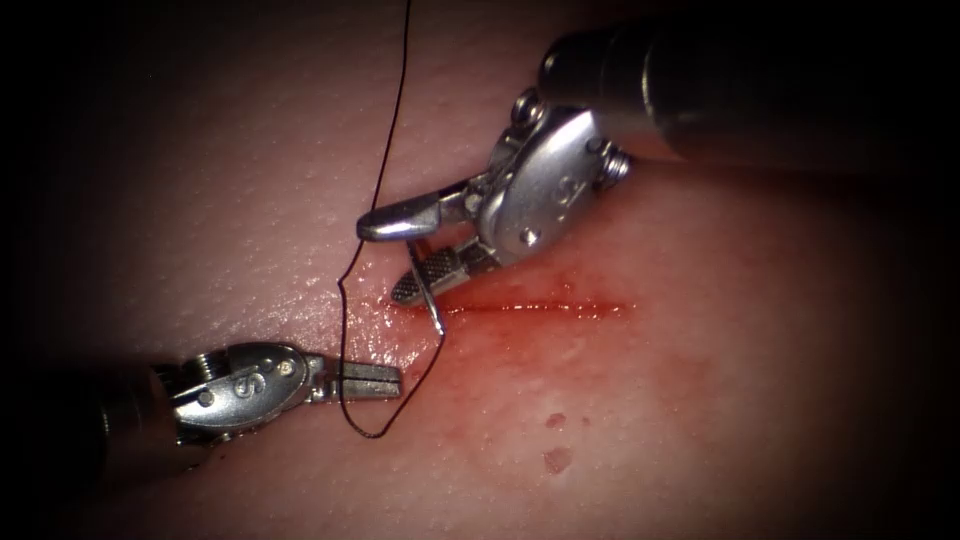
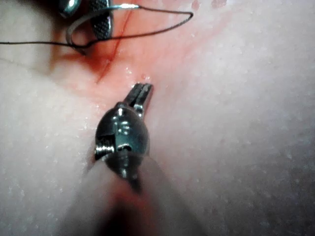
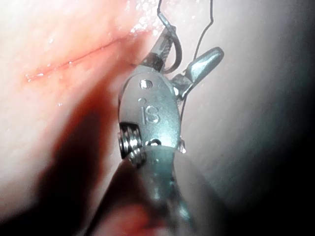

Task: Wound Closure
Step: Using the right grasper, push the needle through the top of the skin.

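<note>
Two steel end effectors: right (image 1: 400,258) apart around curved needle (image 1: 432,300), left (image 1: 385,379) together, empty.

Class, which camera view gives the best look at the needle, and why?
The left wrist view: the needle shows its curve beside the right end effector, against pale tissue. In the endoscope view the needle is a short sliver at the cut's left end. In the right wrist view the needle is partly hidden by that tool.
</note>
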### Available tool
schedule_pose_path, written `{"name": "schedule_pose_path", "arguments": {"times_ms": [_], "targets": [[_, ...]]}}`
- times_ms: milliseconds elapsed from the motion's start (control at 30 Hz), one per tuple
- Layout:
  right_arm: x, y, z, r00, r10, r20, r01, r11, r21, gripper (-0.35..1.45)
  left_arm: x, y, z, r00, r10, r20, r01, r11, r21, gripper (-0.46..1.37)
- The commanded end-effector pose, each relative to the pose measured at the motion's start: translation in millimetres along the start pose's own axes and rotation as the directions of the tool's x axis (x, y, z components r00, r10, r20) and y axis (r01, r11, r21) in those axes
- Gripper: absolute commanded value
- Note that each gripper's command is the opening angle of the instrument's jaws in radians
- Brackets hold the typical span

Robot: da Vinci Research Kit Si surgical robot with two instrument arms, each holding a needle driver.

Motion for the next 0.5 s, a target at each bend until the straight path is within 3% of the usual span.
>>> {"name": "schedule_pose_path", "arguments": {"times_ms": [33, 300, 400, 467, 500], "targets": [[0.0, 0.1, 0.0, 1.0, 0.0, -0.001, 0.0, 1.0, -0.002, 0.66, 0.0, 0.0, 0.0, 1.0, 0.001, -0.001, -0.001, 1.0, -0.009, -0.35], [0.1, 0.0, 0.1, 1.0, -0.001, -0.001, 0.001, 1.0, -0.001, 0.81, 0.0, 0.0, -0.1, 1.0, 0.001, 0.001, -0.001, 1.0, -0.017, -0.35], [0.1, 0.0, 0.2, 1.0, -0.001, 0.0, 0.001, 1.0, -0.001, 0.76, 0.0, 0.0, -0.1, 1.0, 0.002, 0.002, -0.002, 1.0, -0.017, -0.35], [0.0, 0.0, 0.2, 1.0, -0.001, -0.001, 0.001, 1.0, -0.001, 0.6, 0.0, 0.0, -0.1, 1.0, 0.002, 0.001, -0.002, 1.0, -0.017, -0.35], [0.1, 0.0, 0.2, 1.0, -0.002, -0.001, 0.002, 1.0, -0.001, 0.43, 0.0, 0.0, -0.1, 1.0, 0.002, 0.001, -0.002, 1.0, -0.017, -0.35]]}}
